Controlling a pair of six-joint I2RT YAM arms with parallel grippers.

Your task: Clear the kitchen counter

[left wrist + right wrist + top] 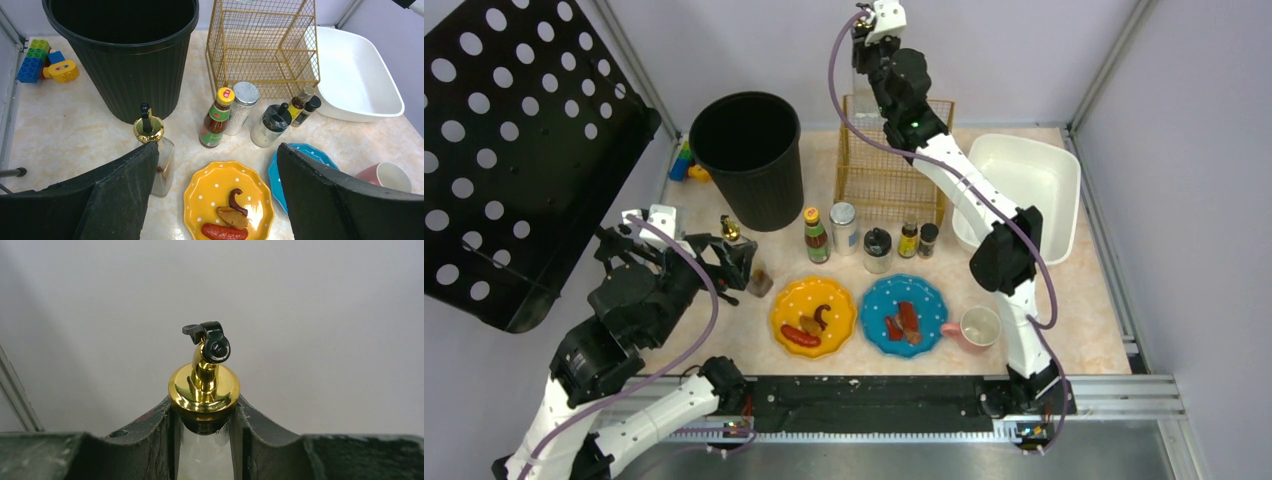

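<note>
Glass bottle (205,460), glossy gold cap (203,390), smooth counter (65,120)

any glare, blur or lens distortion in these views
Top external: even light, no harsh shadows, everything sharp. Left wrist: wide-angle view makes the gold wire rack lean, no glare on the kitchen counter. Right wrist: bright specular highlights on the bottle's gold cap, plain grey background.
</note>
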